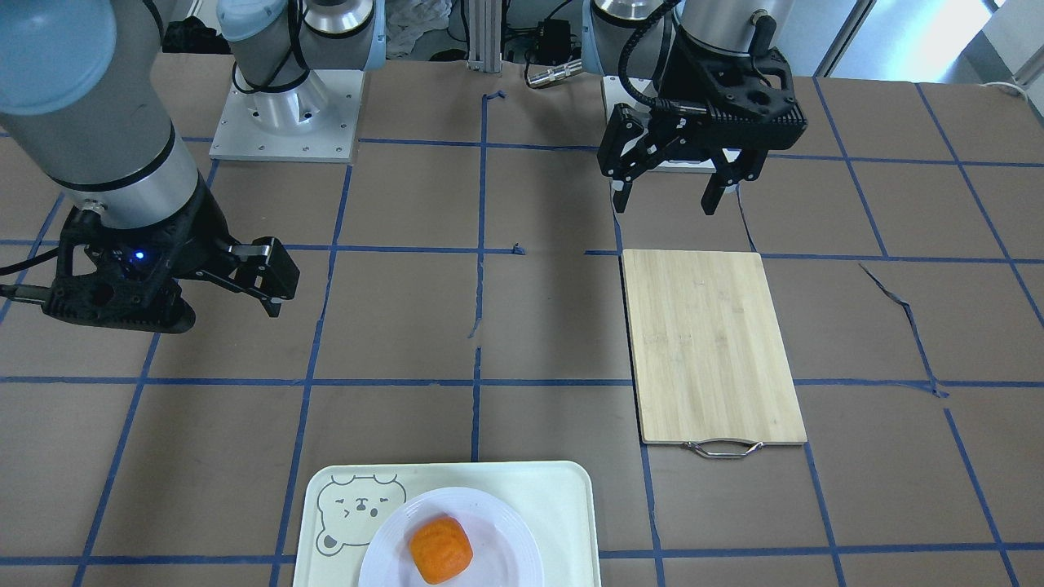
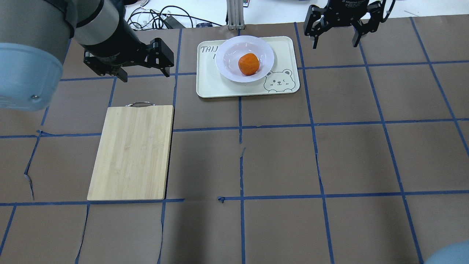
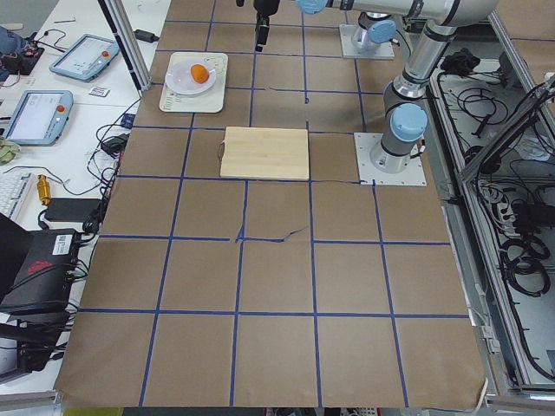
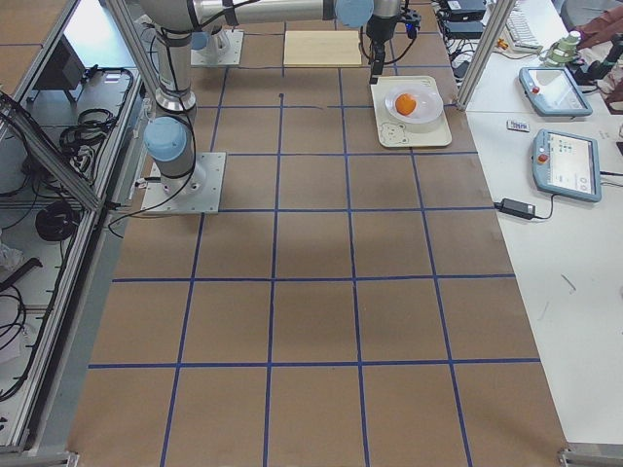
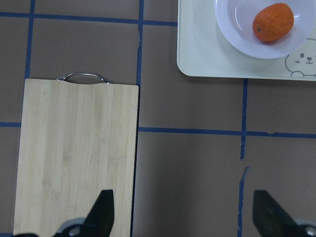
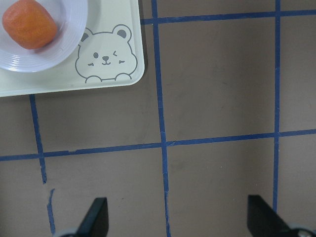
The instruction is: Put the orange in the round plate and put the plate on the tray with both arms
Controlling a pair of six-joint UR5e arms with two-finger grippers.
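Observation:
The orange lies in the white round plate. The plate rests on the cream tray with the bear drawing, at the table's far middle edge. My left gripper hangs open and empty to the left of the tray, above the far end of a bamboo board. My right gripper is open and empty too, to the right of the tray. In the front view the orange, plate and tray sit at the bottom edge, with the left gripper and right gripper well apart from them. Both wrist views show bare table between the fingers.
A bamboo cutting board with a metal handle lies on the robot's left side of the brown, blue-taped table. The arm bases stand at the robot's edge. Cables and tablets lie beyond the tray's side of the table.

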